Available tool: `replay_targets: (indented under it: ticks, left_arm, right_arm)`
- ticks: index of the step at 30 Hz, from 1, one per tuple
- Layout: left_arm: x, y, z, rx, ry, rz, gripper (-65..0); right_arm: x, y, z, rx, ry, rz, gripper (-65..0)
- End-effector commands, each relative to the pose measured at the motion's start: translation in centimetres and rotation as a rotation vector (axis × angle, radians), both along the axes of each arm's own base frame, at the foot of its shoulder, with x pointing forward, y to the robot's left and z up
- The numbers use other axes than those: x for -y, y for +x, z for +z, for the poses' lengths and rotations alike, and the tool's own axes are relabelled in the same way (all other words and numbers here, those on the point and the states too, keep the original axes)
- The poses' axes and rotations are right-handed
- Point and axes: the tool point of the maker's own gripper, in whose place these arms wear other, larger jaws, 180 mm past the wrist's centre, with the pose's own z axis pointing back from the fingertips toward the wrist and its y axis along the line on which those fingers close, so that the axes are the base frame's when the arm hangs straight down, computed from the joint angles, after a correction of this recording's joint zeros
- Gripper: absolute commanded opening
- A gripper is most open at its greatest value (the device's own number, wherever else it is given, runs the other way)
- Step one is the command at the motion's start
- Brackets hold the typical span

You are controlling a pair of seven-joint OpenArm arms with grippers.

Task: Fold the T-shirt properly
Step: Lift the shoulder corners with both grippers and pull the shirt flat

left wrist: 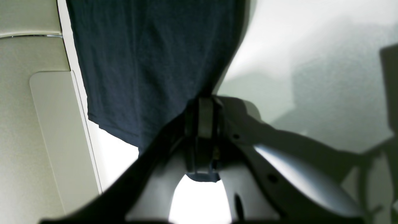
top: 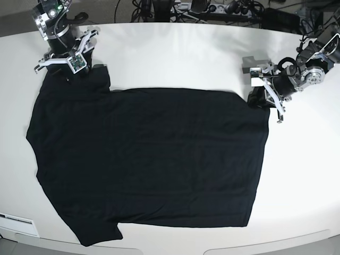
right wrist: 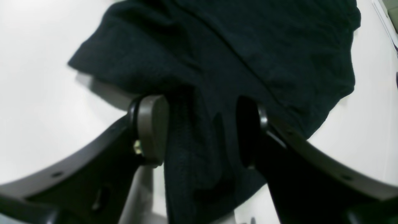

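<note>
The T-shirt (top: pixel 149 159) is being displayed spread flat, plain black side up, across the middle of the white table (top: pixel 186 58), with its hem lying toward 3 o'clock in the base view and its sleeves toward 9 o'clock. One sleeve is being extended toward 11 o'clock, the other toward 7 o'clock near the table's front edge.

At 2 o'clock in the base view, a corner of the hem is being pinched by the left gripper (left wrist: pixel 205 124). In the left wrist view its jaws are being held pressed together, with a thin fold of dark cloth caught between them and a small tab of fabric (left wrist: pixel 203 176) sticking out beneath the pads. From that pinch the cloth is being drawn away toward 12 o'clock in that view, and the table's edge is being shown along 9 o'clock.

At 11 o'clock in the base view, the right gripper (right wrist: pixel 202 130) is being positioned over the upper sleeve. In the right wrist view its jaws are being kept spread wide, one finger (right wrist: pixel 152 127) at 9 o'clock and the other at 3 o'clock, with a bunched ridge of the sleeve lying between them. Whether the pads are touching the cloth cannot be told; nothing is being squeezed by them.
</note>
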Motion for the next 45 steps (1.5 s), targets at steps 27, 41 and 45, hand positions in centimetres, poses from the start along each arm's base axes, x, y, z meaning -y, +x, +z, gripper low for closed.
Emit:
replay_targets:
  ticks: [27,41,45]
  left_arm:
    - [-1.2,-6.8,3.9,0.098,0.270,0.005,-65.0]
    - [1.8,-15.0,4.2,-0.017,0.230,-0.045,-65.0]
    - [3.0,-14.4,5.5,0.054,0.195,-0.066,-65.0]
  right_arm:
    - [2.2,-8.0,5.6,-0.075,-0.265,0.054,-65.0]
    - [3.3,-13.3,4.9,-0.223,-0.292,0.014,-65.0]
    - [4.3,-12.0,6.0,-0.138,-0.369,0.007,-65.0]
